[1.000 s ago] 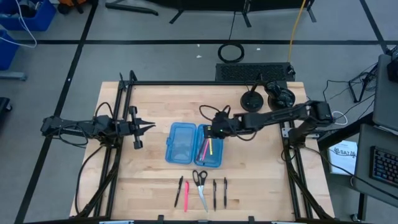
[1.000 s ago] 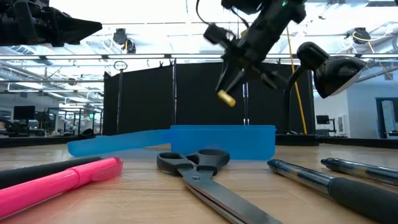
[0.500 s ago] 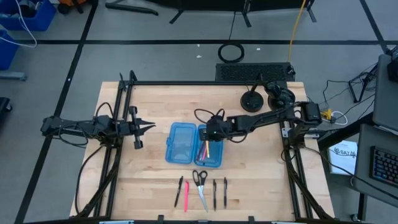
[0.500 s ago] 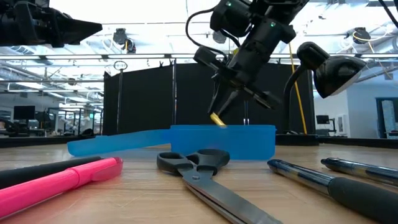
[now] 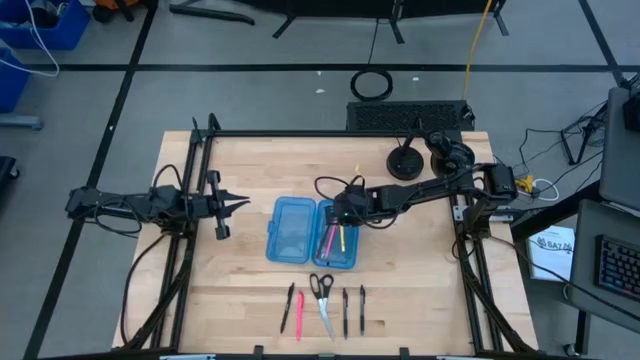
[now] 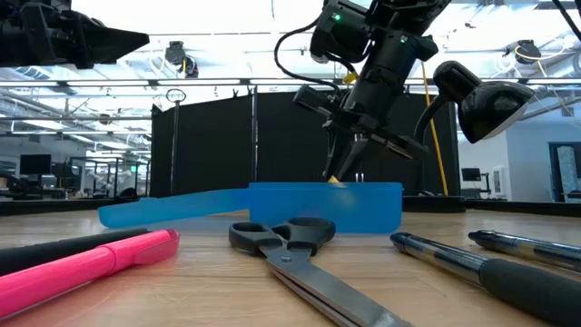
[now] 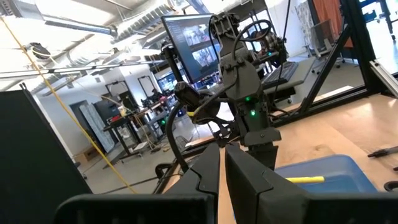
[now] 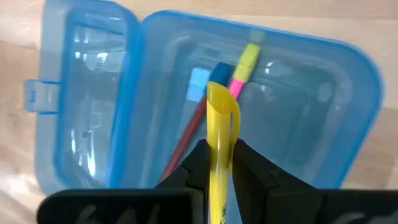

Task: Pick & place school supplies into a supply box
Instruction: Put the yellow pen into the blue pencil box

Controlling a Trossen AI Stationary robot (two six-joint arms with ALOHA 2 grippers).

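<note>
Right wrist view alone shows right hand (image 8: 217, 163) clamped on yellow pen (image 8: 219, 134) over supply box (image 8: 323, 134); left hand (image 5: 232, 204) closed, idle

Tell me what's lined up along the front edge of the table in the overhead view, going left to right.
Black pen → pink pen → scissors → black pen → black pen.

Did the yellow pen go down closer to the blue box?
Yes. In the low view the yellow pen, held by the right end effector, has dropped from well above the supply box to its top edge.
</note>
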